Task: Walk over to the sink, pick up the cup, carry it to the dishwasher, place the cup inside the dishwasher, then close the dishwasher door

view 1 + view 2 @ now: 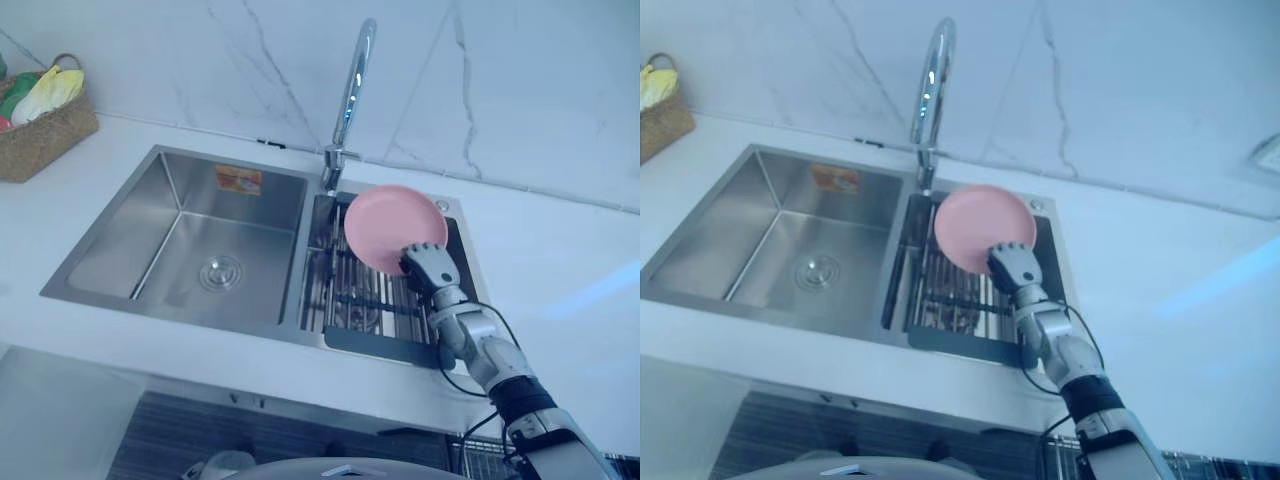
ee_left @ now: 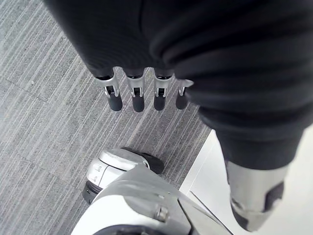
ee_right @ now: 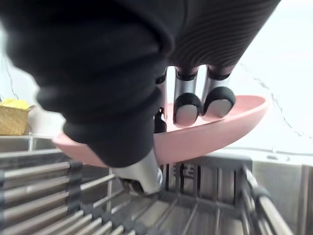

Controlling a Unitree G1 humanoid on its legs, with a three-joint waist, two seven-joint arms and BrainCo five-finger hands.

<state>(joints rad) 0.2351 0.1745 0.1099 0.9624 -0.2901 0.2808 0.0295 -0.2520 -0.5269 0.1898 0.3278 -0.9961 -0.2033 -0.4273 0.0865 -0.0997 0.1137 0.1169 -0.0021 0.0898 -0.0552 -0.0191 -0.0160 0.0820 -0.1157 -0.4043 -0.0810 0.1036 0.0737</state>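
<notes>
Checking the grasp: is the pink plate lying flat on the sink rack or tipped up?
Tipped up: right hand pinches the pink plate, its far edge raised above the rack.

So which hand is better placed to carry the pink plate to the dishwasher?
Right. The right hand pinches the plate above the rack in the sink. The left hand hangs over the floor, fingers relaxed, holding nothing.

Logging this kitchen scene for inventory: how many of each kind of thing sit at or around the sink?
Pink plate: 1, held in the right hand
Tap: 1
Wire rack: 1
Woven basket: 1
Total: 4
</notes>
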